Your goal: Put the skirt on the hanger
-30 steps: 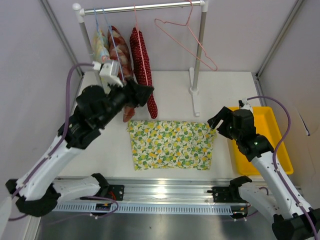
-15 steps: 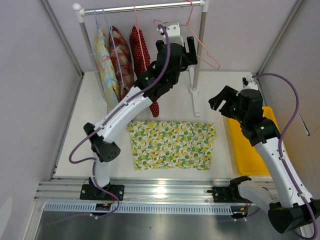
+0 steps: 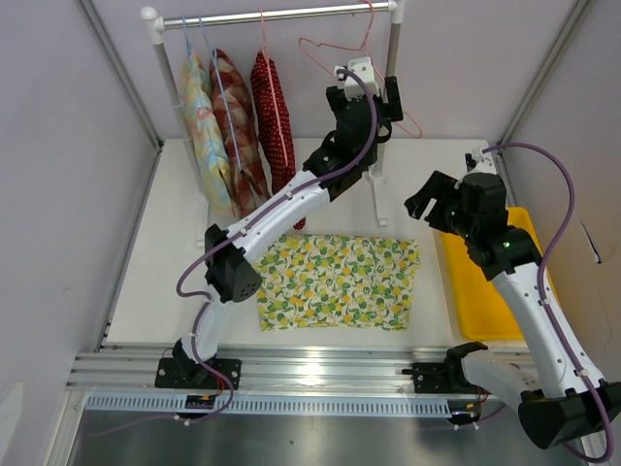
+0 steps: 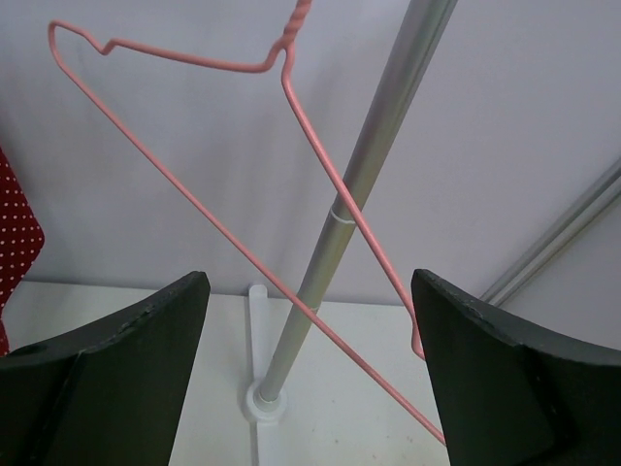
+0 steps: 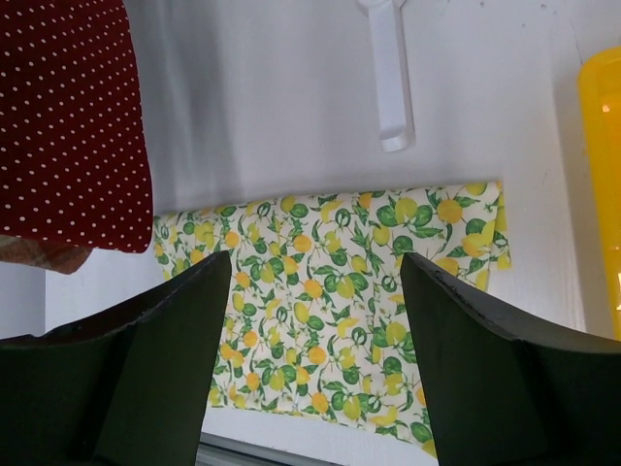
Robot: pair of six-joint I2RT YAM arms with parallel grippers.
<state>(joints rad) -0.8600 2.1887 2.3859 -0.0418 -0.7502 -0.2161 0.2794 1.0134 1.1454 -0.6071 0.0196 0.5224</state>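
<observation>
The skirt, white with lemons and green leaves, lies flat on the table in front of the rack. It also shows in the right wrist view. The pink wire hanger hangs from the right end of the rail, tilted across the rack's right post. In the left wrist view the hanger is close ahead. My left gripper is raised by the post just in front of the hanger, open and empty. My right gripper hovers above the skirt's right end, open and empty.
The rack's rail also holds a red dotted garment, a red patterned one and a pastel floral one on light-blue hangers. The right post stands on a white foot. A yellow tray sits right.
My left arm has swung from the left side of the rack across to its right post, up to the pink hanger. My right gripper has lifted and moved back a little.
</observation>
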